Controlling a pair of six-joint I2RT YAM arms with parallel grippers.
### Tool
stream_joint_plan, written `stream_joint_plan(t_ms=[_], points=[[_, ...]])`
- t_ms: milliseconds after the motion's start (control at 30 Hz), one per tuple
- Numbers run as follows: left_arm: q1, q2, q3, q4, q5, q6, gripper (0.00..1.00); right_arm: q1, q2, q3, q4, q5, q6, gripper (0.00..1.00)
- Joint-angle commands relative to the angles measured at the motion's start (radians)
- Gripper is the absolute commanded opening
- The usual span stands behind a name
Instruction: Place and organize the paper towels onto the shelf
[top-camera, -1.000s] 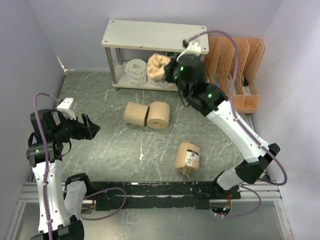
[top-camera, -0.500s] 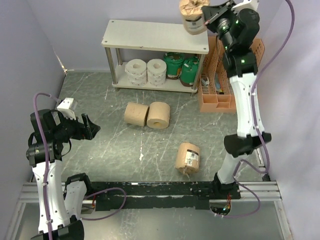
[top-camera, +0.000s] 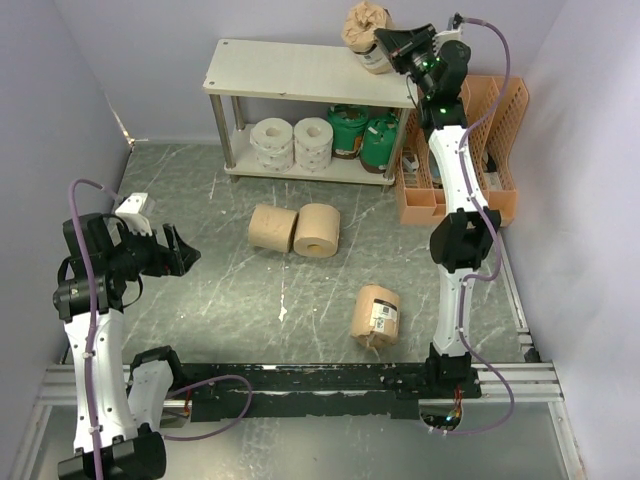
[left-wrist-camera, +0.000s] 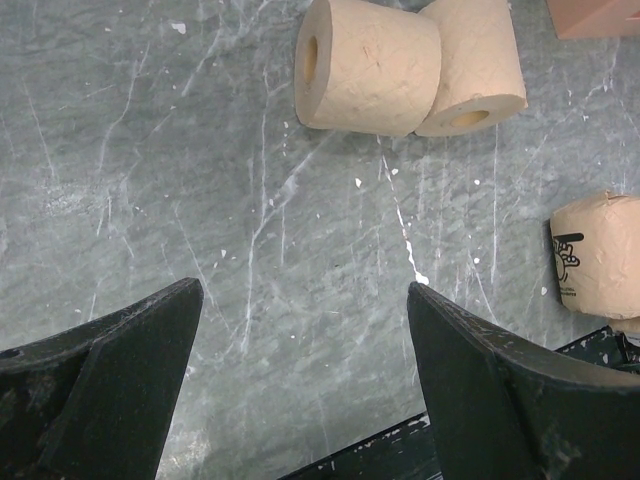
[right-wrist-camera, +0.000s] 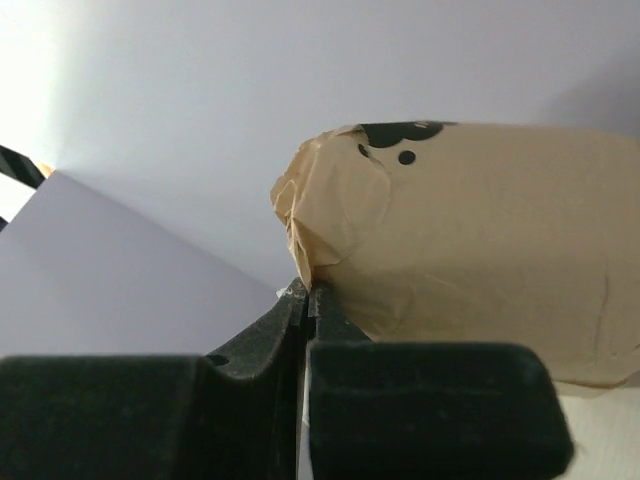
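While the left gripper (top-camera: 178, 252) is hanging wide open and empty over the worktop (top-camera: 220, 300) at about 9 o'clock, unmoved over the last second, the right arm is doing all the changing. A second ago it was already raised high in front of the shelf (top-camera: 290, 172). Now it is reaching tall, bringing the paper-wrapped roll (top-camera: 364, 30) leftward over the right end of the top board (top-camera: 290, 70), toward 1 o'clock in the overhead view. The right gripper (top-camera: 388, 46) is clenching the crumpled wrapper at the roll's end — the wrist view is showing the jaws pinched shut on paper, not around the body.

By my judgement the roll is arriving at its spot but is not yet released, and I cannot tell whether it is touching the board.

The lower tier is already holding two white rolls (top-camera: 290, 143) and two green rolls (top-camera: 362, 132), so the top board is likely taking the rest. Those are the two bare tan rolls (top-camera: 295, 230), lying touching mid-worktop, and the labelled roll (top-camera: 375, 315) toward 5 o'clock of them.

The held roll is hanging close to the board's back-right corner, with the back wall (top-camera: 200, 20) behind and the orange organizer (top-camera: 500, 110) just at 3 o'clock — free room is lying toward 9 o'clock along the bare board.
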Motion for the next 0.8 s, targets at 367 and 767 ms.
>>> stream_joint_plan(t_ms=[367, 767], points=[[0.022, 0.011, -0.006, 0.005, 0.016, 0.002, 0.95, -0.065, -0.161, -0.112, 0.066, 0.017, 0.039, 0.00], [0.024, 0.012, -0.006, 0.004, 0.018, 0.003, 0.95, -0.072, -0.352, -0.340, -0.003, 0.056, -0.224, 1.00]])
